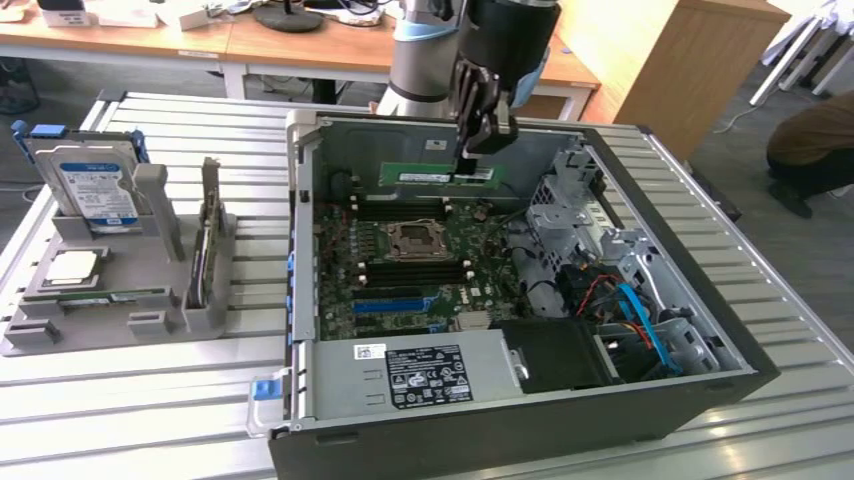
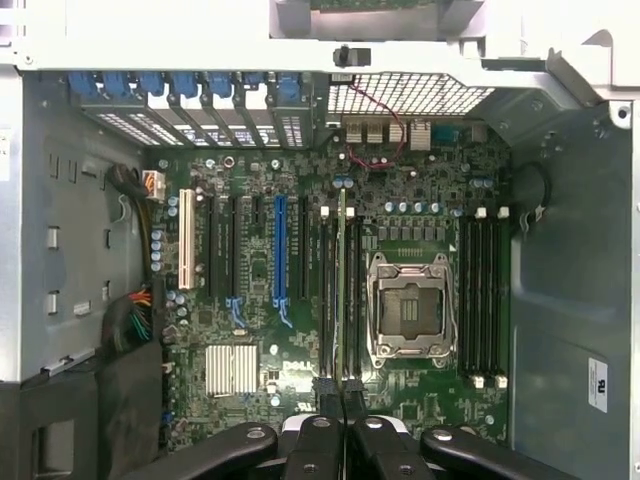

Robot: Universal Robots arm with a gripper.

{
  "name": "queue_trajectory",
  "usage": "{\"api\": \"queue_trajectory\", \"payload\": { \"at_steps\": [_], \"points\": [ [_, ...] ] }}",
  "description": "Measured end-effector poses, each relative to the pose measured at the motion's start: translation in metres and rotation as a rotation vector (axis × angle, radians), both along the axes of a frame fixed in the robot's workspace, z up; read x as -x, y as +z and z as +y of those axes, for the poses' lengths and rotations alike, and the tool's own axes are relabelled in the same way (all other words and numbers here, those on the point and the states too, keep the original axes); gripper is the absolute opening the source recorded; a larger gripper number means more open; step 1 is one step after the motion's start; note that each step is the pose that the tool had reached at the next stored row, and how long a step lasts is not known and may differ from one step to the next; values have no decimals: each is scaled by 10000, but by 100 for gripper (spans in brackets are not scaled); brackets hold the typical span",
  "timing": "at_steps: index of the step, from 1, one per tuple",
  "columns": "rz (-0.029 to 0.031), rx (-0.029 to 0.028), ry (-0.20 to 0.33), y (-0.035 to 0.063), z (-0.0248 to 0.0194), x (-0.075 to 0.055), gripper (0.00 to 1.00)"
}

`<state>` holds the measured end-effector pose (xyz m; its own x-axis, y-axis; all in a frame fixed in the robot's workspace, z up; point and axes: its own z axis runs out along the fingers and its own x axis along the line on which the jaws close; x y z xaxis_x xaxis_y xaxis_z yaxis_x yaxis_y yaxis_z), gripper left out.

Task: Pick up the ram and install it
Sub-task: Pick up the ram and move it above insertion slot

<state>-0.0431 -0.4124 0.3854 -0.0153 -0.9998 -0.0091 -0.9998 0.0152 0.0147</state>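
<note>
The ram [image 1: 441,175], a slim green stick with a white label, hangs level above the open computer case [image 1: 694,300], over the middle of the motherboard [image 1: 400,270]. My gripper [image 1: 477,152] is shut on its upper edge near one end. In the wrist view the ram [image 2: 342,290] appears edge-on as a thin line between my fingertips, with the gripper [image 2: 342,392] below it. It lines up over the black memory slots [image 2: 332,300] beside the open CPU socket [image 2: 410,305]. It stays clear of the board.
A grey fixture [image 1: 120,300] on the exterior view's left holds a hard drive [image 1: 87,190], a dark expansion card [image 1: 207,235] and a CPU [image 1: 74,265]. The power supply [image 1: 414,375] and cables [image 1: 627,300] fill the case's near end. A person [image 1: 814,140] sits at far right.
</note>
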Motion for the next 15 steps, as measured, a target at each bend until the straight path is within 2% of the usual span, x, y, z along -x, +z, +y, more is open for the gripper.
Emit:
{"api": "queue_trajectory", "payload": {
  "at_steps": [15],
  "points": [
    [-1,-1,0,-122,0,0,12]
  ]
}}
